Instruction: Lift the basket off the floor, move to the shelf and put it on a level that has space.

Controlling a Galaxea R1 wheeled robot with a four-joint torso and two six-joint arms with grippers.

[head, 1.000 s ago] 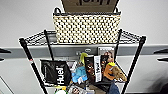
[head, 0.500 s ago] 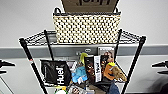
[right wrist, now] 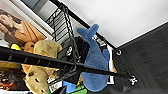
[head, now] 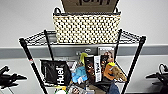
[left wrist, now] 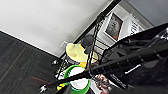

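The shelf (head: 130,62) is the biggest thing here: a black wire rack standing against a pale wall (head: 25,20) with a grey band running behind it. Its top level (head: 37,38) is a wire grid capping the posts, and the basket (head: 86,28) sits on it, square to the front and taking up most of the width. The basket is cream and chunky-woven with a dark rim, and a small dark handle shows at its left end. A brown cardboard box (head: 88,5) is just behind or above the basket at the far side; whether it touches the basket is not clear.

The tier below is crowded. A black bag with white lettering (head: 56,72) stands at the left, a blue soft toy (head: 79,73) next to it, then dark packets (head: 93,68) in the middle, and a tan plush animal (head: 115,72) at the right. A picture box with a person on it (head: 106,53) stands at the back.

The left gripper (head: 8,78) hangs low at the left edge, well apart from the rack, and the right gripper (head: 158,77) hangs low at the right edge, also apart from it. Neither touches the basket. Whether their jaws are apart or together I cannot tell.

In the left wrist view a yellow floppy thing (left wrist: 76,52) and a green-rimmed white tub (left wrist: 77,78) sit among the rack's wires above the dark carpet floor (left wrist: 20,62). In the right wrist view the blue toy is shaped like a whale.
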